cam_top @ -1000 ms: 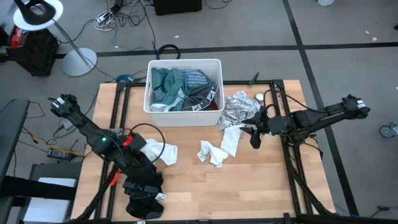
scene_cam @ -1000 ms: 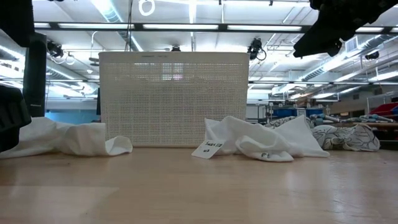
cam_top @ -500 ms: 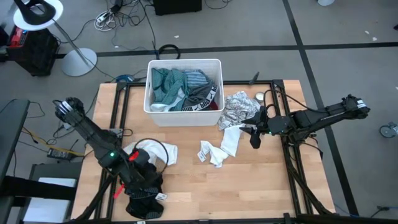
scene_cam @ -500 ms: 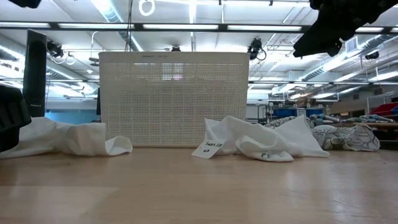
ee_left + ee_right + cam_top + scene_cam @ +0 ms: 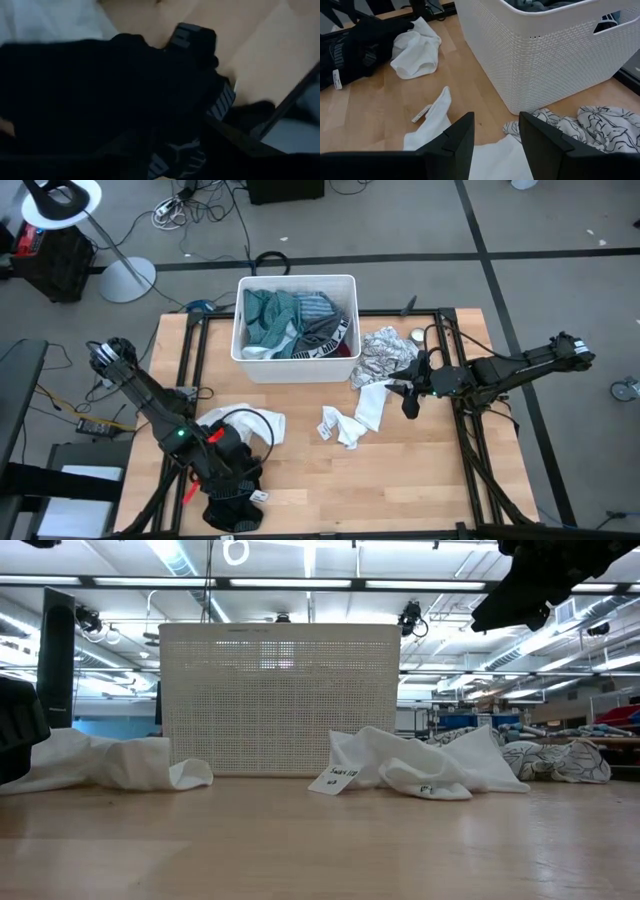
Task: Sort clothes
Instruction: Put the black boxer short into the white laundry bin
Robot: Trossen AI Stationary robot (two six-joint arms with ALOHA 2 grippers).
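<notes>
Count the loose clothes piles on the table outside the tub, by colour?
white piles: 2
black pile: 1
white-grey patterned pile: 1
Total: 4

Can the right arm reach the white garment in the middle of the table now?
Probably yes. The right gripper hangs open beside the white garment, and nothing lies between them.
</notes>
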